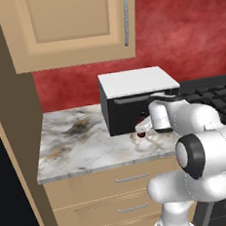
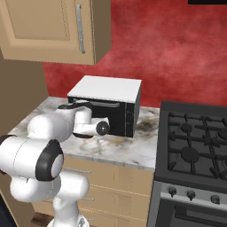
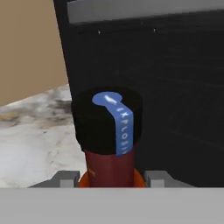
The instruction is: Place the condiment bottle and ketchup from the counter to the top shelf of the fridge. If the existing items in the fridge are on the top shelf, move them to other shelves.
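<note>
At centre of your hand view, your claw (image 3: 111,178) pinches the condiment bottle (image 3: 109,140), upright on the counter (image 3: 35,135).

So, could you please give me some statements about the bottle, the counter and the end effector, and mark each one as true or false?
1. The condiment bottle has a white cap. False: its cap is black, with a blue strip across it.
2. The end effector is closed on the condiment bottle. True: its fingertips sit at either side of the bottle.
3. The bottle stands in front of a black toaster oven with a white top. True.
4. The counter is plain black. False: it is white-grey marbled stone with brownish veins.
5. A stove stands beside the counter. True.
</note>
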